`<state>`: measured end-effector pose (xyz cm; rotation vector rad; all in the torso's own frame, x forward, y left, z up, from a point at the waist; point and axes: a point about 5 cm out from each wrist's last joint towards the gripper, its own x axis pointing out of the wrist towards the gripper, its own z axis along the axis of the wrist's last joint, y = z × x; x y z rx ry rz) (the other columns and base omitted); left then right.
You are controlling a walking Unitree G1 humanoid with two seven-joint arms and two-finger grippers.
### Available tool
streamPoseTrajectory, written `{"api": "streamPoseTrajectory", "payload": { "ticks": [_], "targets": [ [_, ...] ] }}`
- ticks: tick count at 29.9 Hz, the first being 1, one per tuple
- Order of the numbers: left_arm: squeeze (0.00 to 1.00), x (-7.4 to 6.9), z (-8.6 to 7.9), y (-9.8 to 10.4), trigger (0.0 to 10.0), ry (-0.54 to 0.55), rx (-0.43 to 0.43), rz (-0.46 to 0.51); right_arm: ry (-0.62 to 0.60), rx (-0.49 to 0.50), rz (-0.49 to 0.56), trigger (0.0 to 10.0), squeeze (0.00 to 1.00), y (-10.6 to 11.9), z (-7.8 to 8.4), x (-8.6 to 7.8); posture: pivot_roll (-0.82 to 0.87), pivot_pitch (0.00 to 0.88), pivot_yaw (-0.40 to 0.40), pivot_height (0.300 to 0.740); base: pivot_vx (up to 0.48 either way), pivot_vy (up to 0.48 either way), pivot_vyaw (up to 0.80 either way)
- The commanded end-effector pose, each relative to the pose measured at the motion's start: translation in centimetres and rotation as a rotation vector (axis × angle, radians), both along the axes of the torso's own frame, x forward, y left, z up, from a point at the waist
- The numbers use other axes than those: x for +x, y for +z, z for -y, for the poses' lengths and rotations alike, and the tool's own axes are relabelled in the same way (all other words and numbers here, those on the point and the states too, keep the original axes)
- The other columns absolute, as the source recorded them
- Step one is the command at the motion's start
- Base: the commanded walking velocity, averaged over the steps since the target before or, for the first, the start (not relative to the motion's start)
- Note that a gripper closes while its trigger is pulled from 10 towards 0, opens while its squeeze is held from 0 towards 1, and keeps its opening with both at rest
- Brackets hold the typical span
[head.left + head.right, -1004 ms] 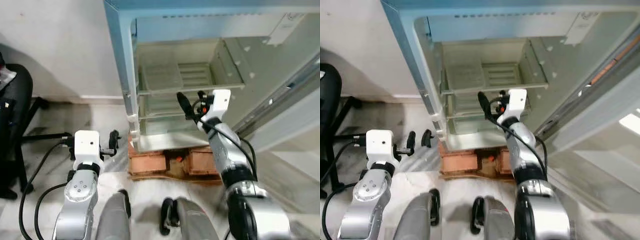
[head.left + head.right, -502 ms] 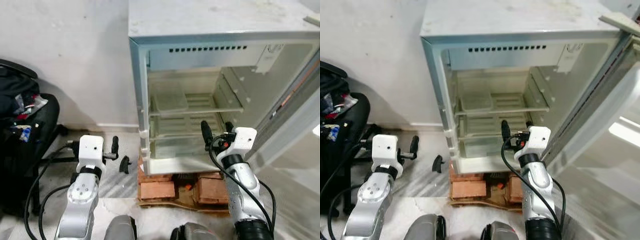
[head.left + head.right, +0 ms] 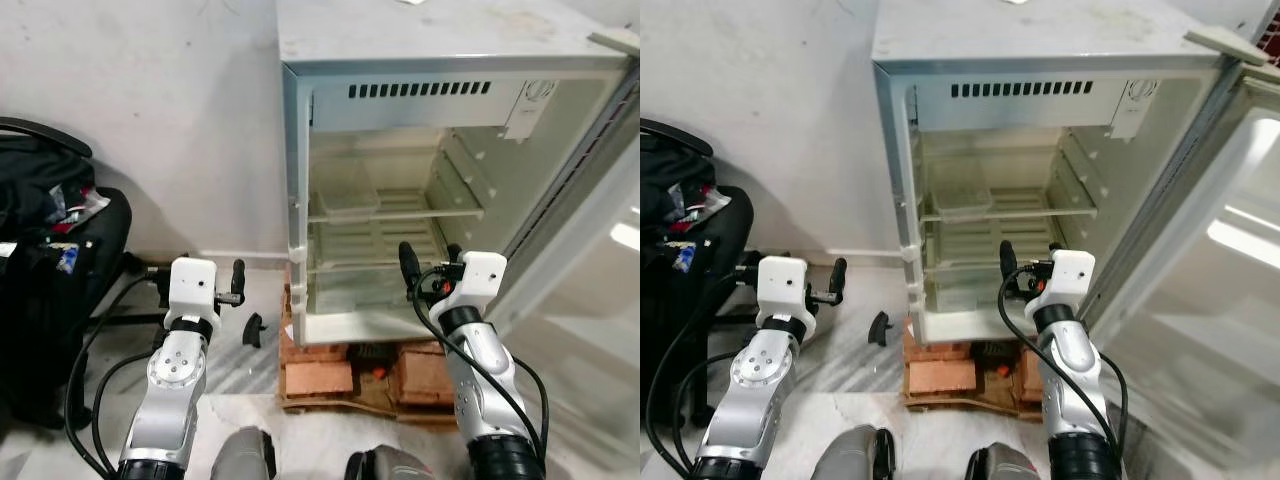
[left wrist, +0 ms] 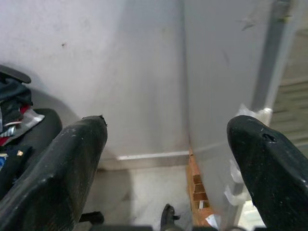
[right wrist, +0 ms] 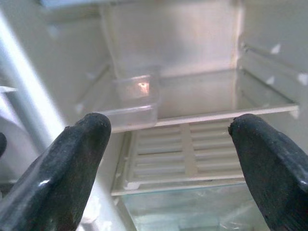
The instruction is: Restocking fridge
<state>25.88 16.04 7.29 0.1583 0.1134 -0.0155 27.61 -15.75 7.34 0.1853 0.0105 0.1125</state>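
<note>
A small white fridge (image 3: 430,35) stands open against the wall, its door (image 3: 585,240) swung out to the right. On the upper glass shelf (image 3: 425,212), at its left end, sits a clear plastic container (image 3: 345,199), which also appears in the right wrist view (image 5: 136,95). My right gripper (image 3: 430,262) is held in front of the lower compartment, open and empty, pointing at the shelves. My left gripper (image 3: 246,302) hangs open and empty just left of the fridge's side wall, facing the white wall.
The fridge rests on red bricks (image 3: 318,376) over cardboard. At the far left stands a black chair (image 3: 60,270) piled with bags. Black cables (image 3: 85,360) trail beside my left arm. Pale marble floor (image 3: 225,365) lies before the fridge.
The whole picture has shifted: the camera has drawn back and up, so the fridge's top has come into view. Both grippers stay open and empty in front of me.
</note>
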Motion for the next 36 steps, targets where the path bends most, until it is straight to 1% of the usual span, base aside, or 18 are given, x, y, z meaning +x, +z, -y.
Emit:
{"api": "streamPoseTrajectory", "payload": {
  "ticks": [1,6,7,8,9,13,16,21,26,30,31,32,33,34,36],
  "targets": [
    [0.00,-0.1,0.3,-0.2,10.0,-0.006,0.008,-0.001,0.005,-0.011,-0.007,10.0,0.00,0.1,0.1,0.2,0.00,0.000,0.001,0.740,-0.251,-0.251,0.00],
    [0.00,0.2,0.3,-0.3,10.0,-0.006,0.012,-0.003,-0.012,-0.009,0.004,10.0,0.00,0.4,0.4,0.6,-0.01,0.000,0.014,0.740,-0.148,-0.253,0.00],
    [0.00,0.2,0.2,-0.3,10.0,-0.002,0.015,-0.003,-0.039,0.003,0.000,10.0,0.00,0.4,0.6,0.7,-0.01,0.000,0.016,0.740,0.000,-0.251,0.00],
    [0.00,0.2,0.2,-0.3,10.0,-0.002,0.015,-0.003,-0.039,0.003,0.000,10.0,0.00,0.4,0.6,0.7,-0.01,0.000,0.016,0.740,0.000,-0.251,0.00],
    [0.00,0.3,0.0,-0.3,10.0,0.004,0.017,-0.003,-0.066,0.032,-0.013,10.0,0.00,0.2,0.7,0.6,0.00,0.000,0.022,0.740,0.000,-0.251,0.00],
    [0.00,0.5,-0.4,-0.2,10.0,0.008,0.029,0.000,-0.056,0.039,-0.016,10.0,0.00,0.0,0.2,0.3,-0.01,0.000,0.030,0.740,0.000,-0.248,0.00],
    [0.00,0.6,-0.6,-0.1,10.0,0.009,0.045,0.000,-0.055,0.042,-0.010,10.0,0.00,0.2,0.1,0.5,-0.01,0.000,0.036,0.740,0.000,-0.250,0.00],
    [0.00,0.3,-1.0,-0.1,10.0,0.029,0.046,-0.006,-0.055,0.028,0.016,10.0,0.00,1.0,0.4,1.0,-0.02,0.000,0.039,0.740,0.000,-0.251,0.00],
    [0.00,0.0,-0.5,-0.7,10.0,0.017,0.047,-0.022,-0.051,0.021,0.001,10.0,0.00,0.7,0.7,1.0,-0.02,0.000,0.025,0.740,0.000,-0.259,0.00],
    [0.00,0.0,-0.2,-0.7,10.0,0.009,0.044,-0.025,-0.003,0.039,-0.019,10.0,0.00,0.5,0.3,0.9,-0.02,0.000,0.017,0.740,0.000,-0.262,0.00],
    [0.00,-0.1,-0.1,-0.7,10.0,0.008,0.043,-0.027,0.026,0.047,-0.027,10.0,0.00,0.4,0.1,0.8,-0.02,0.000,0.014,0.740,-0.277,-0.259,0.00],
    [0.00,-0.1,-0.1,-0.7,10.0,0.008,0.043,-0.027,0.026,0.047,-0.027,10.0,0.00,0.4,0.1,0.8,-0.02,0.000,0.014,0.740,-0.277,-0.259,0.00],
    [0.00,-0.2,-0.1,-0.8,10.0,0.006,0.043,-0.030,0.093,0.056,-0.048,10.0,0.00,0.1,-0.5,0.7,-0.02,0.000,0.007,0.740,-0.345,-0.266,0.00],
    [0.00,-0.2,-0.1,-0.8,10.0,0.006,0.043,-0.030,0.093,0.056,-0.048,10.0,0.00,0.1,-0.5,0.7,-0.02,0.000,0.007,0.740,-0.345,-0.266,0.00],
    [0.00,-0.3,-0.1,-1.0,10.0,0.006,0.042,-0.034,0.138,0.056,-0.060,10.0,0.00,0.0,-0.8,0.6,-0.02,0.000,0.005,0.740,-0.341,-0.274,0.00]
  ]
}}
